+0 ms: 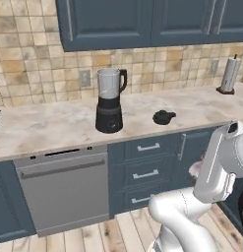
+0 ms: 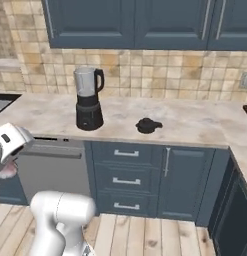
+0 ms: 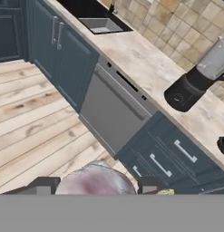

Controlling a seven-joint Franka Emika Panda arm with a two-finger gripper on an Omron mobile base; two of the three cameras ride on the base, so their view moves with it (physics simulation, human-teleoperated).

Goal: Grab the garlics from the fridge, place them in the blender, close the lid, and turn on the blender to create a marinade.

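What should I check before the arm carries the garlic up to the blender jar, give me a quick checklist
1. Garlic between the gripper fingers: ok.
2. Blender upright on the counter: ok.
3. Jar mouth uncovered: ok.
4. Lid lying on the counter right of the blender, apart from it: ok.
5. Jar contents: cannot tell.
6. Gripper low in front of the drawers, below counter height; needs raising: not ok.

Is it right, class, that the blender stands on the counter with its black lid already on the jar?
Not quite. The blender does stand on the counter, but its jar is open: the lid lies on the counter beside it, as the left base view shows.
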